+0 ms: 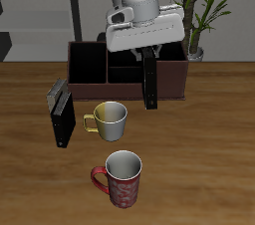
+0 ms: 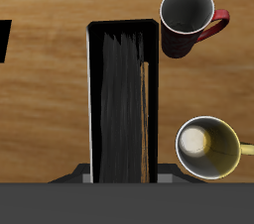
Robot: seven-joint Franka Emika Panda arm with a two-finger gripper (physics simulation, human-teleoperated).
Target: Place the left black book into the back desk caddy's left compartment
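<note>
The thin black hardcover book (image 1: 149,78) hangs upright from the robot's two-finger gripper (image 1: 147,52), clamped by its top edge and lifted clear of the wooden table (image 1: 199,169). The wrist view looks straight down the book's (image 2: 119,99) length, its page block showing between the fingers, so the jaws are closed narrowly on it. The step in hand reads as the carry — grasped and raised, not yet delivered.

The long, low, dark reddish-brown open-topped desk caddy (image 1: 129,68) stands directly behind the hanging book, whose lower end dips in front of the caddy's front wall. The target is the caddy's left compartment. The next move likely calls for lifting until the book's bottom edge clears the caddy's rim, moving back over the caddy, then lowering with the book kept upright and square to the dividers.

Room is fair. The grey metal mug with a yellow handle (image 1: 110,119) and the red patterned mug (image 1: 122,177) both sit in front of the caddy, nearer the table's front edge — away from the path. The spots to watch are the caddy's front wall and the dividers flanking the compartment, which looks much wider than the book.
</note>
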